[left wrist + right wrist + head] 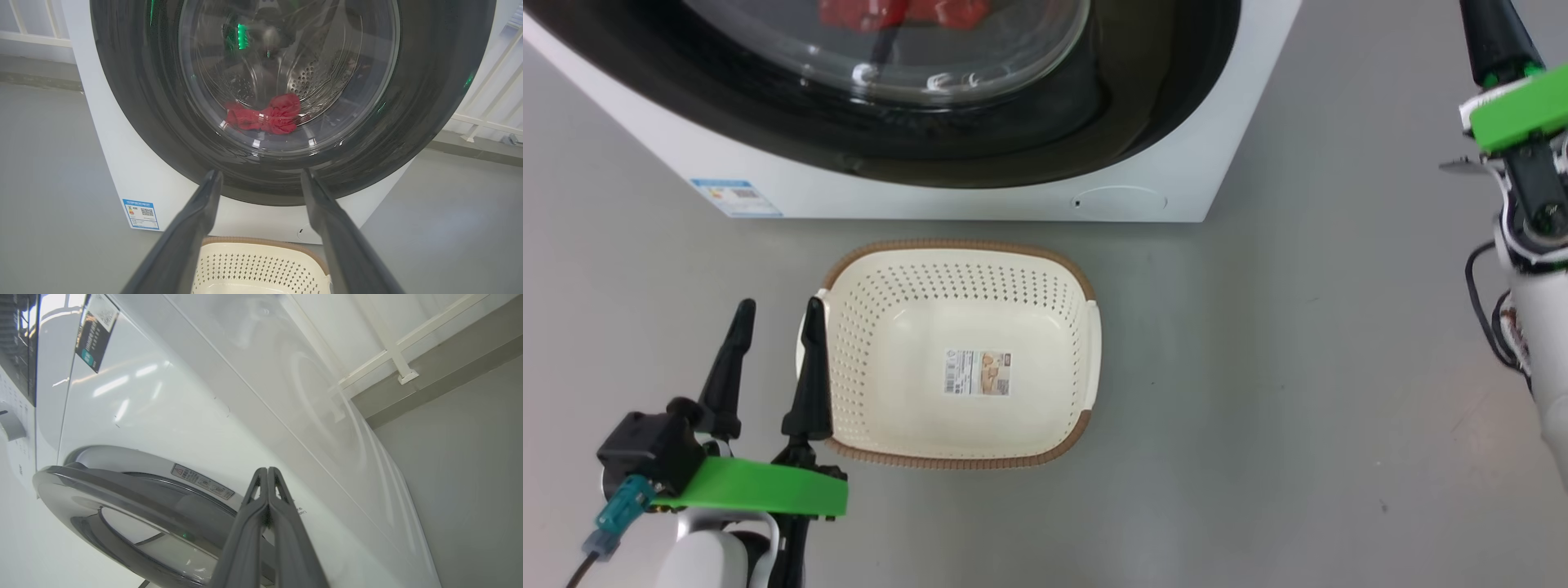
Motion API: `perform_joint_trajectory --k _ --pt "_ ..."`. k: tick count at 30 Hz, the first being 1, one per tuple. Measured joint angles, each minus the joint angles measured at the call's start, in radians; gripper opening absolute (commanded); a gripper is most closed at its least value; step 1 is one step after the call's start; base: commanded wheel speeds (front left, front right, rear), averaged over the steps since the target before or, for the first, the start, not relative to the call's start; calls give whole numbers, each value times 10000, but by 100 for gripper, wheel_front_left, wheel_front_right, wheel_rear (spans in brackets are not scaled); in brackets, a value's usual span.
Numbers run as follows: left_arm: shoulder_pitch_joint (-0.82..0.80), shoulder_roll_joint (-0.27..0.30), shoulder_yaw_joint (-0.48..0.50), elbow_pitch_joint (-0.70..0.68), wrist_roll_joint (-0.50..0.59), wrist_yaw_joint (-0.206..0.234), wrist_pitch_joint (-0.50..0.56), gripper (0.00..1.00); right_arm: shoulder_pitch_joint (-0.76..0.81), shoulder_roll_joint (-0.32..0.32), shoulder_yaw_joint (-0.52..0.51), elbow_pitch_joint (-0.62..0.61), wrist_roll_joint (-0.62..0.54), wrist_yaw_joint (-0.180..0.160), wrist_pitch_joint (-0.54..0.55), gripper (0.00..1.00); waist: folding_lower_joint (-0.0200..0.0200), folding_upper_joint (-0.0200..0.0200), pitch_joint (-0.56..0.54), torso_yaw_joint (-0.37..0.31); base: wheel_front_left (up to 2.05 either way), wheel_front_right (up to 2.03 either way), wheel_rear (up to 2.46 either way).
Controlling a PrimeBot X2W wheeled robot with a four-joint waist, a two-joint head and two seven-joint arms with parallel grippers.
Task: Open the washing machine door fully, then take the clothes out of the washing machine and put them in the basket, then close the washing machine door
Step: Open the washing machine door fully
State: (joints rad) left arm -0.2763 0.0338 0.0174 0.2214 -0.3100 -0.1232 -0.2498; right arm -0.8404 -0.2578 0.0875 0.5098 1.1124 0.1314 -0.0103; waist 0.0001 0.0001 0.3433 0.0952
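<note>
The white washing machine (pixel 980 200) stands at the top of the head view. Its black-rimmed door (pixel 1013 139) stands ajar, and the red clothes (pixel 265 116) rest low in the steel drum behind the glass. The cream basket (pixel 964 245) sits empty on the floor in front of the machine. My left gripper (pixel 778 314) hangs open beside the basket's left handle, its fingers pointing at the door (pixel 135 102). My right gripper (pixel 267 471) is shut on nothing, its tips close to the door's rim (pixel 122 498) on the machine's right side.
Grey floor (pixel 1298 367) spreads around the basket and to the machine's right. A blue label (pixel 737 196) and a round cap (pixel 1123 200) mark the machine's lower front. A white railing (pixel 392 355) runs along the wall behind the machine.
</note>
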Motion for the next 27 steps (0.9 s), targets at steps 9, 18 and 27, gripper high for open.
perform_joint_trajectory --k 9,18,27 --pt "-184 -12 -19 107 -79 -6 0 100 -1179 -213 932 75 1822 0 1716 0 0 0 439 341 0 0 0" --pt "-373 -4 -86 119 -84 -8 0 100 -2346 -234 1237 717 3149 -2 3145 0 0 0 851 687 0 0 0" --pt "-400 10 -157 128 -211 -8 0 100 -3121 -217 1480 1507 3714 -4 4136 0 0 0 1034 870 0 0 0"
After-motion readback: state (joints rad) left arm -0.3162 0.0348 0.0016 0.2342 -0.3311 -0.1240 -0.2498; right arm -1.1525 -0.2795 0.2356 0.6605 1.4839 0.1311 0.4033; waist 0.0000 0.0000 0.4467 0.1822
